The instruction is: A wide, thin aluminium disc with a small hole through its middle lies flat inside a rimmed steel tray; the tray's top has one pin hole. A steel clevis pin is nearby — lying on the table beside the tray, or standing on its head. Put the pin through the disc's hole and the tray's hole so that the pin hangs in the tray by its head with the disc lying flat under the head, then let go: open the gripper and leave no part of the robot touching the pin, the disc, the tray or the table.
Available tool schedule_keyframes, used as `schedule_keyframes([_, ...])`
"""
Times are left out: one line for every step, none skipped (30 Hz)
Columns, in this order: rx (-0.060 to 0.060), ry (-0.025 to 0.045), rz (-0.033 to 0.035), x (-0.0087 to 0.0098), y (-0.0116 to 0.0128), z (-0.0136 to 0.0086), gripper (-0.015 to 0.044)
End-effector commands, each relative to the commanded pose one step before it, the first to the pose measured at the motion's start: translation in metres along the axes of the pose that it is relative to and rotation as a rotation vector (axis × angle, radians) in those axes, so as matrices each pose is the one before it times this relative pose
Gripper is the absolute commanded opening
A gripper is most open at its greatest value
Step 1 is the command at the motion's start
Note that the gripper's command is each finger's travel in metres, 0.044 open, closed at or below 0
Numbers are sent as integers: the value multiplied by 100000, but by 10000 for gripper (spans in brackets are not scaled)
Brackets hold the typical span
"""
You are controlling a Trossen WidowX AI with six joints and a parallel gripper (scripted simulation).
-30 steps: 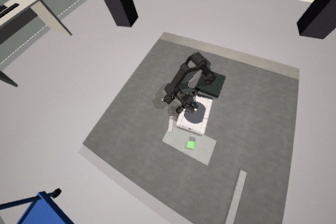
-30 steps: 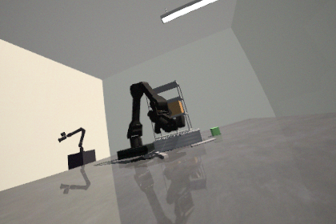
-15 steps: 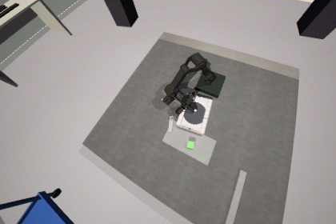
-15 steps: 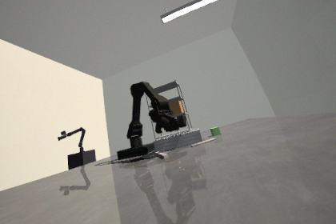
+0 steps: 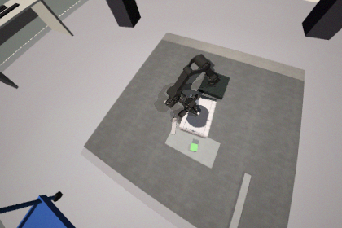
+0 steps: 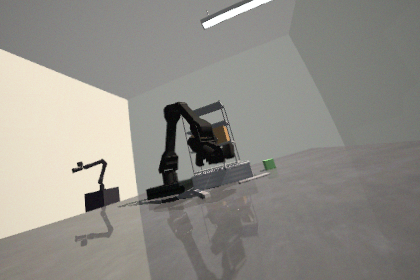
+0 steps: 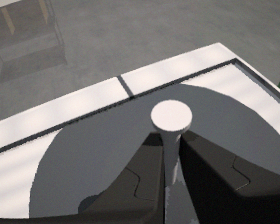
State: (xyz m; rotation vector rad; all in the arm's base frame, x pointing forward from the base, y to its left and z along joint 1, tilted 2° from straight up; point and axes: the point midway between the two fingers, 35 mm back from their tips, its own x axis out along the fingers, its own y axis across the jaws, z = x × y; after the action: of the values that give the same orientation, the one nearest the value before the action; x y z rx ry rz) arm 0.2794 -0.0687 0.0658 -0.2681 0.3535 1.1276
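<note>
Top view first: the black arm [image 5: 180, 81] [image 6: 171, 136] goes up from its base at about 1 o'clock of the tray, bends over at the elbow, runs down toward 7 o'clock, then the wrist end folds back in toward 4 o'clock over the tray. In the exterior view it's a tall arch, upper arm almost upright, forearm sloping down to the right, with the gripper [image 5: 195, 111] [image 6: 216, 158] [image 7: 168, 140] low over the steel tray [image 5: 210, 107] [image 6: 225, 175] [image 7: 75, 103]

The gripper is nearly shut, just a narrow gap, and it's got the clevis pin [image 5: 198, 113] [image 7: 171, 115] by the shank. Wrist cam shows the round head up above the fingertips, a bit toward 3 o'clock from the frame's middle, shank running down between the two fingers. Can't see the lower end, so no idea whether it's in a hole

The aluminium disc [image 5: 198, 120] [image 7: 110, 150] is inside the tray rim, behind the pin and fingers in the wrist view. There's a dark round patch on it at 7 o'clock of the pin head, can't tell if that's the hole or a shadow. From above, the green block [image 5: 194, 147] [image 6: 269, 164] is near the tray at 6 o'clock, on a light grey patch
</note>
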Motion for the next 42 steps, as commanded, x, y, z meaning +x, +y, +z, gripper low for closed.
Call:
schedule_keyframes([168,-98,-103,88,-264,10,0])
schedule_keyframes([-3,-1,-1,12,-41,6,0])
schedule_keyframes([-3,-1,-1,13,-43,7,0])
schedule_keyframes([-3,-1,-1,12,-42,7,0])
schedule_keyframes([-3,-1,-1,12,-42,6,0])
schedule_keyframes([-3,-1,-1,12,-41,6,0])
schedule_keyframes([-3,-1,-1,12,-38,5,0])
schedule_keyframes([-3,-1,-1,12,-38,6,0])
schedule_keyframes([-3,-1,-1,11,-35,6,0])
schedule_keyframes([-3,-1,-1,10,-35,5,0])
schedule_keyframes([-3,-1,-1,11,-39,6,0])
schedule_keyframes([-3,-1,-1,11,-39,6,0])
schedule_keyframes([-2,-1,-1,7,-27,4,0])
schedule_keyframes([-1,0,0,3,-12,2,0])
schedule_keyframes([1,1,0,-8,13,-4,0])
schedule_keyframes([2,2,1,-15,31,-17,0])
schedule_keyframes([-376,195,152,-19,80,11,0])
schedule_keyframes([0,0,0,0,0,0,0])
schedule_keyframes([0,0,0,0,0,0,0])
schedule_keyframes([0,0,0,0,0,0,0])
schedule_keyframes([0,0,0,0,0,0,0])
schedule_keyframes([0,0,0,0,0,0,0])
schedule_keyframes([0,0,0,0,0,0,0])
schedule_keyframes([0,0,0,0,0,0,0])
schedule_keyframes([0,0,0,0,0,0,0])
schedule_keyframes([0,0,0,0,0,0,0])
schedule_keyframes([0,0,0,0,0,0,0])
schedule_keyframes([0,0,0,0,0,0,0])
schedule_keyframes([0,0,0,0,0,0,0])
schedule_keyframes([0,0,0,0,0,0,0])
schedule_keyframes([0,0,0,0,0,0,0])
schedule_keyframes([47,-24,-19,8,-8,-18,0])
schedule_keyframes([105,-54,-42,18,-18,-40,0])
schedule_keyframes([102,-52,-41,18,-23,-39,0])
schedule_keyframes([89,-46,-36,16,-20,-34,0])
schedule_keyframes([24,-13,-10,9,-11,-18,0])
schedule_keyframes([6,-3,-3,8,-4,-20,0])
schedule_keyframes([2,-1,-1,9,-4,-18,0])
schedule_keyframes([1,0,0,8,1,-17,0])
schedule_keyframes([1,0,0,7,4,-13,0])
schedule_keyframes([0,0,0,6,0,-12,0])
schedule_keyframes([0,0,0,6,0,-16,0])
